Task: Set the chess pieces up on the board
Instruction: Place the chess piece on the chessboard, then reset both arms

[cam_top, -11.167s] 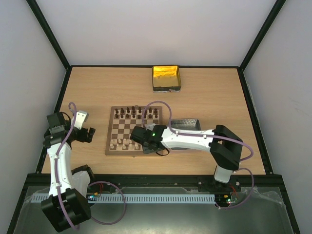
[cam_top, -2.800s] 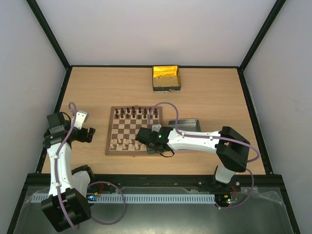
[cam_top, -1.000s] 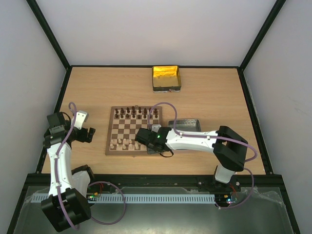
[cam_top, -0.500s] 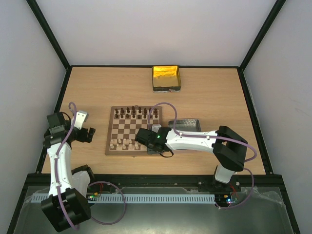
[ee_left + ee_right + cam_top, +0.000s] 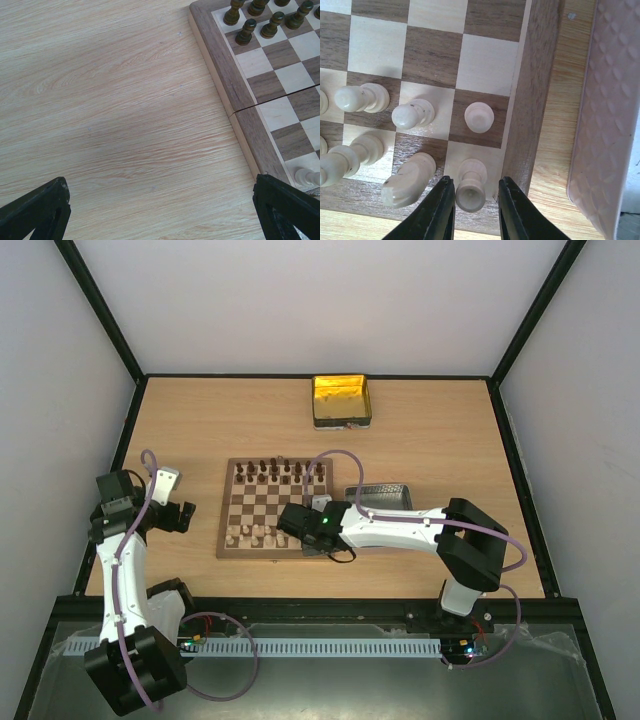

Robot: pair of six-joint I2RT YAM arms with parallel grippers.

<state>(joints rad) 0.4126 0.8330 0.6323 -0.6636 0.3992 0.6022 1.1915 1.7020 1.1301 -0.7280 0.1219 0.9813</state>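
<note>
**Right tool straddling the corner rook; left tool idle off the board**

Your right tool [image 5: 475,194] is down at the near right corner of the board [image 5: 265,505]. Its fingers sit apart, one on each side of a cream rook [image 5: 471,187] that stands upright on the corner square. One finger looks to be against the rook, while a sliver of board shows at the other. Just beyond the rook, one square farther in, stands a cream pawn [image 5: 479,117]. A cream knight [image 5: 407,182] occupies the next square along the near row.

The other cream pieces [image 5: 250,535] line the board's near edge, and the dark pieces [image 5: 275,472] fill its two far rows.

Your left tool [image 5: 165,220] hangs over the bare surface [image 5: 110,100] just off the board's left edge, its fingers spread wide with nothing between them.

A grey tray [image 5: 600,125] lies just beside the board's right edge. A yellow tin [image 5: 342,400] sits well beyond its far edge.
</note>
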